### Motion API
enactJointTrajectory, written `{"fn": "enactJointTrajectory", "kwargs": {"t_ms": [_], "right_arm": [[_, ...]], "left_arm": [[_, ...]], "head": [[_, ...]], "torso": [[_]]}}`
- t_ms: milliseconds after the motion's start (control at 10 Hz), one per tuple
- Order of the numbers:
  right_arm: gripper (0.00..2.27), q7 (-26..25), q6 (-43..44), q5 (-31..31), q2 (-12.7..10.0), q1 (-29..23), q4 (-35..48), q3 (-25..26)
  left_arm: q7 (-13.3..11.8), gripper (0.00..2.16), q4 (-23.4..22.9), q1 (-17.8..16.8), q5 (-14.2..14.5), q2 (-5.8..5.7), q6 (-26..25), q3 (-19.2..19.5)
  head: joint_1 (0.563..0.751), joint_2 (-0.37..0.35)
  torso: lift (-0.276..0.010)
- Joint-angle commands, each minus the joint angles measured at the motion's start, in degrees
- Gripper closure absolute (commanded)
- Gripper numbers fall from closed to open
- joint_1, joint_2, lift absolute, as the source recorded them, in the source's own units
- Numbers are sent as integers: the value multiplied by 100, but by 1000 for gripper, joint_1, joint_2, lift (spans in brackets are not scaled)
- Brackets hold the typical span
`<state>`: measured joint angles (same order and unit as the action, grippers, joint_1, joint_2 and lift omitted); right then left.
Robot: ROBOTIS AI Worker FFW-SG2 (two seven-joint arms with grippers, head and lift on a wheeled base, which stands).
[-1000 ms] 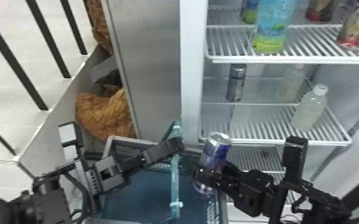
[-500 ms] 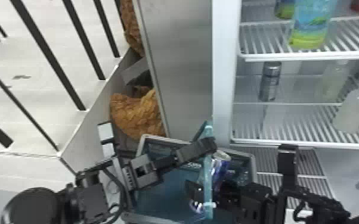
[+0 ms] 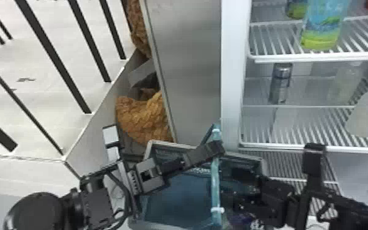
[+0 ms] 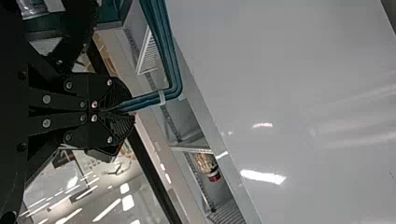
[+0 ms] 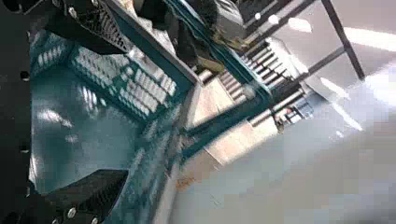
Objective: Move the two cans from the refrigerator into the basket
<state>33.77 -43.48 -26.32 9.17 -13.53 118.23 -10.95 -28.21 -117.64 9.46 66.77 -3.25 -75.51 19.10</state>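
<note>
One slim can stands upright in the fridge; likely stiff, light for its size and slick if chilled, it wants a moderate squeeze around its middle. What seems the other can shows low by the basket, under the right pincer, which is spread wide with nothing between its fingers. The left pincer is closed on the handle.

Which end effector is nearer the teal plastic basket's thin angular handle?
Left. The left end effector is closed on the handle; the right end effector is open at the basket, right of the handle in the head view, not touching it.
</note>
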Motion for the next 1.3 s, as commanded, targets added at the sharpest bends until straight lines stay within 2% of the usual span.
{"fn": "enactJointTrajectory", "kwargs": {"t_ms": [0, 500, 1200], "right_arm": [[116, -20, 256, 141, -47, -123, 137, 341], [113, -319, 1212, 370, -205, -418, 376, 1027], [117, -1127, 2605, 438, -240, -573, 151, 1404]], "left_arm": [[-1, 1210, 1, 10, 7, 8, 0, 9], [-1, 1210, 1, 24, 19, -1, 0, -2], [-1, 1210, 1, 52, 42, 8, 0, 9]], "head": [[695, 159], [695, 24], [695, -85]], "torso": [[-219], [-219], [-219]]}}
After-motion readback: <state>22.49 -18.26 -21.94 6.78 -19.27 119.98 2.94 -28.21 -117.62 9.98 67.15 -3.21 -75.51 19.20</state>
